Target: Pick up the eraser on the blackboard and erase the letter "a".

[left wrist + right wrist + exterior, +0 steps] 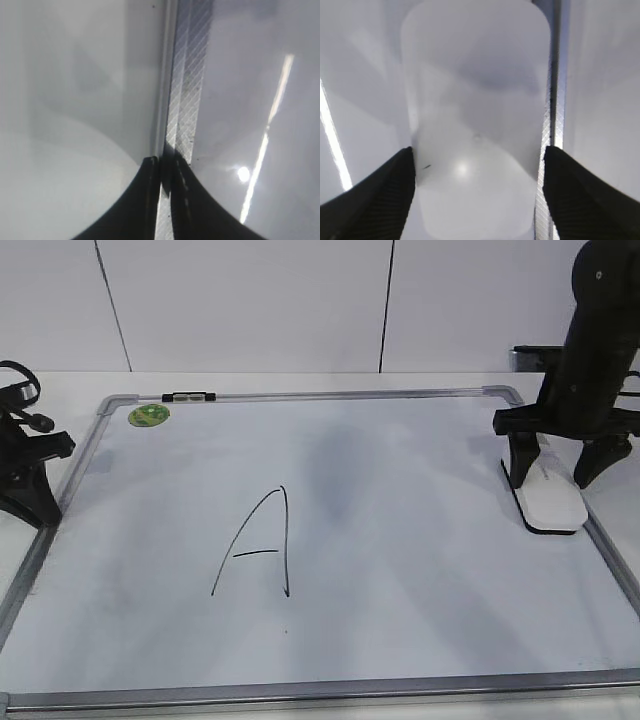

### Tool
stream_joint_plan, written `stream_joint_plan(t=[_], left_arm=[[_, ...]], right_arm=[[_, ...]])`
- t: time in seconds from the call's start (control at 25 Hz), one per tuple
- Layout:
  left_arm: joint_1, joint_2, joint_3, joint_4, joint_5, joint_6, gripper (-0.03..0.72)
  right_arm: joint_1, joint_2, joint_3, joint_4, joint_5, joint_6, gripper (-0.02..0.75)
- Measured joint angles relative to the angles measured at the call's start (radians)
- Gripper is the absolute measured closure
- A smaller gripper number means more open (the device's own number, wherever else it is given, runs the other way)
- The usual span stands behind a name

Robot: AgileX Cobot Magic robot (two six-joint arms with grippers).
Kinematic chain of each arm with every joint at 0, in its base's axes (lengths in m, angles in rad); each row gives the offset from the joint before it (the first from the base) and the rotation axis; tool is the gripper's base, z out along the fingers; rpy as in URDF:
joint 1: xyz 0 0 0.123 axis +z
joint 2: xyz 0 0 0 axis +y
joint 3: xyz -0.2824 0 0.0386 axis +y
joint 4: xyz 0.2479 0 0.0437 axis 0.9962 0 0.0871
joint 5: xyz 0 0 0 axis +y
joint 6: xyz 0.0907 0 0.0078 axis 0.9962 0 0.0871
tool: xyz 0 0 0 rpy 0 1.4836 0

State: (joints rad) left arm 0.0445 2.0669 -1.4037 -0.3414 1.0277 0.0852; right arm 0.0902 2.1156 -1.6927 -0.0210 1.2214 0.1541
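The white glossy eraser (550, 502) lies on the blackboard (400, 570) at its right edge, against the grey frame. My right gripper (553, 476) is open and straddles the eraser, one finger on each side. In the right wrist view the eraser (475, 125) fills the space between the fingers of my right gripper (477, 195); the right finger sits over the frame strip (552, 100). My left gripper (42, 508) is shut and empty at the board's left frame (187, 75), as the left wrist view shows (162, 167). No small lowercase "a" shows in any view.
A tall capital "A" (260, 540) in black marker is at the board's centre left. A round green sticker (148, 415) and a small black-and-white clip (188, 397) are at the top left of the frame. White wall panels stand behind.
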Motion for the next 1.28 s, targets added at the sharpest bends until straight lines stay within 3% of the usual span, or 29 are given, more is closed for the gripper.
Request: stream_joint_plan(t=[0.36,0.8,1.12,1.28], left_arm=[[0.0,0.0,0.0,-0.002,0.002,0.0,0.655],[0.0,-0.055,-0.014,0.029,0.03,-0.01,0.435],[0.0,-0.154,-0.146,0.045,0.129,-0.012,0.399],[0.0,-0.221,-0.182,0.041,0.172,-0.014,0.328]], right_arm=[[-0.038,-0.086,-0.02,0.029,0.0,0.0,0.125],[-0.038,-0.11,-0.023,0.068,0.0,-0.004,0.126],[-0.038,-0.211,-0.023,0.09,0.002,-0.018,0.126],[-0.038,-0.3,-0.023,0.097,0.006,-0.023,0.126]])
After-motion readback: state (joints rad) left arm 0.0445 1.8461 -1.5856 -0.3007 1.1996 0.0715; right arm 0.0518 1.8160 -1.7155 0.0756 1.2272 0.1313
